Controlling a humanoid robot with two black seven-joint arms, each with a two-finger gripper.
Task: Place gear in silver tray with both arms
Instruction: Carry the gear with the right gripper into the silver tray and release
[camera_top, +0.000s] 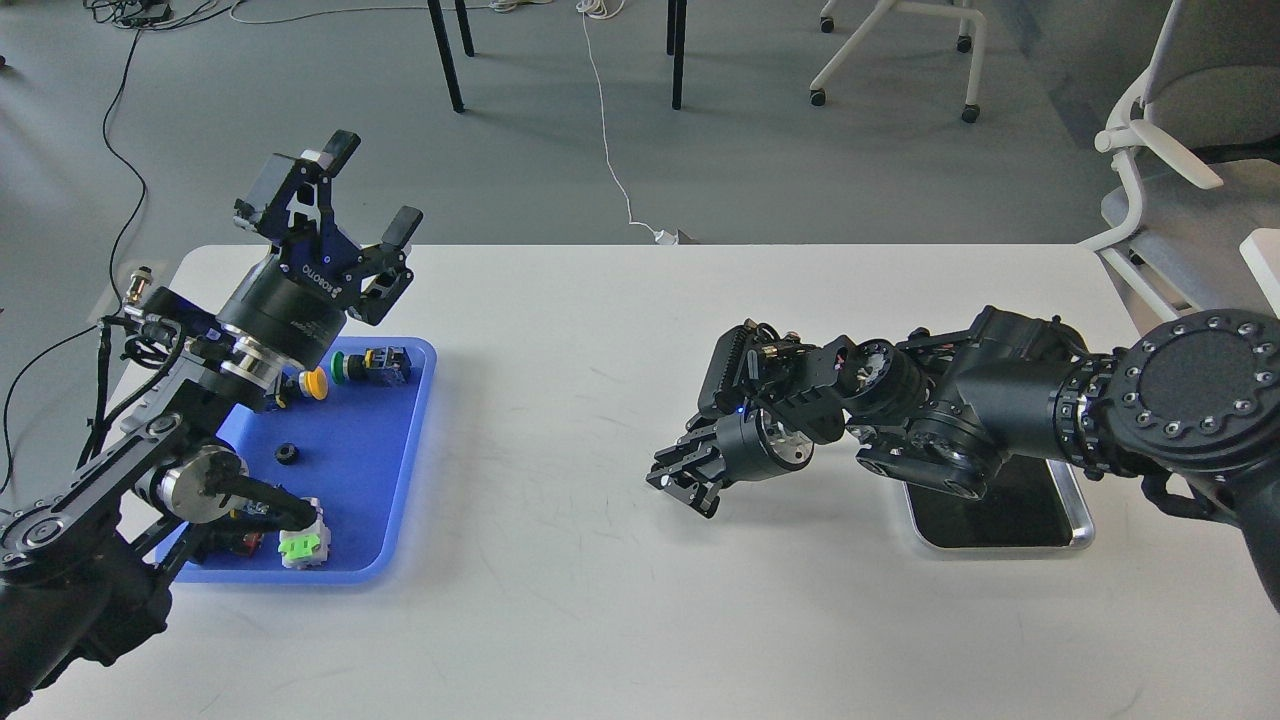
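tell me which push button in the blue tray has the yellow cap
The yellow button, nearest the left arm's wrist at the blue tray's far end. The one beside it to the right is the green button.

trays: 2 — one blue tray (405, 480) under the left gripper (370, 205), one silver tray (1075, 520) behind the right gripper (680, 480).
small black gear (288, 453): 1, in the blue one.
push-button parts: perhaps 4, some hidden by the left arm.
arms: 2. grippers: 2.
office chairs (1160, 150): 2, at the far right.
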